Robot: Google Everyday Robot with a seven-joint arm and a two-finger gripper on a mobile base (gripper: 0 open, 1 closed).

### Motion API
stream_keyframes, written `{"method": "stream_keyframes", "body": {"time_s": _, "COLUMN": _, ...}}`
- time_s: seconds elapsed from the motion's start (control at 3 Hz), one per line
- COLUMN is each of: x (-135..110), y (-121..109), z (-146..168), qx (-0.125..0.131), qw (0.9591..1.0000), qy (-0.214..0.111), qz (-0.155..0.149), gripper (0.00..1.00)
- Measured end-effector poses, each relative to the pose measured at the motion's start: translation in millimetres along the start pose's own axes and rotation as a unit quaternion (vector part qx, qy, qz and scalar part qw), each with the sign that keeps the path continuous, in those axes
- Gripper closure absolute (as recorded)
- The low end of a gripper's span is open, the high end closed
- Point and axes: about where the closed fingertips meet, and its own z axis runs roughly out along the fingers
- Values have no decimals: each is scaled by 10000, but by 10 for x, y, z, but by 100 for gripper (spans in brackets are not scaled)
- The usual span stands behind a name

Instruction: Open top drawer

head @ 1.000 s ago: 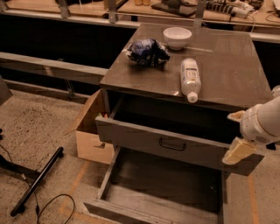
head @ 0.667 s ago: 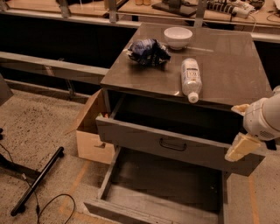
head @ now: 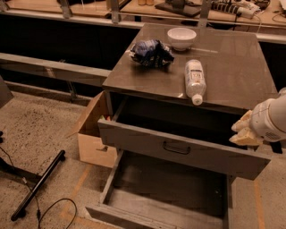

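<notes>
The top drawer (head: 210, 157) stands pulled out at frame centre, its right end just below the gripper (head: 244, 129) at the right edge. The gripper is partly open and closing. The drawer's inside is in dark shadow, and a lower drawer (head: 120, 215) is out beneath it.

- robotics lab or workshop: speckled concrete floor (head: 35, 129), cardboard box (head: 91, 143) on it
- wooden workbenches (head: 40, 5) behind a grey cabinet (head: 232, 71)
- robot gripper (head: 243, 130) at the right edge, beside the top drawer (head: 134, 138)
</notes>
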Motion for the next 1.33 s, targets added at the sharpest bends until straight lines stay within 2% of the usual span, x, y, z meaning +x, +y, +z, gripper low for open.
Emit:
{"method": "stream_keyframes", "body": {"time_s": 0.33, "x": -54, "y": -62, "z": 110, "qx": 133, "qw": 9999, "qy": -81, "qz": -37, "gripper": 86}}
{"method": "stream_keyframes", "body": {"time_s": 0.67, "x": -96, "y": -187, "z": 379, "qx": 297, "qw": 9994, "qy": -151, "qz": -30, "gripper": 100}}
{"method": "stream_keyframes", "body": {"time_s": 1.33, "x": -165, "y": -340, "z": 972, "qx": 365, "qw": 9991, "qy": -222, "qz": 49, "gripper": 100}}
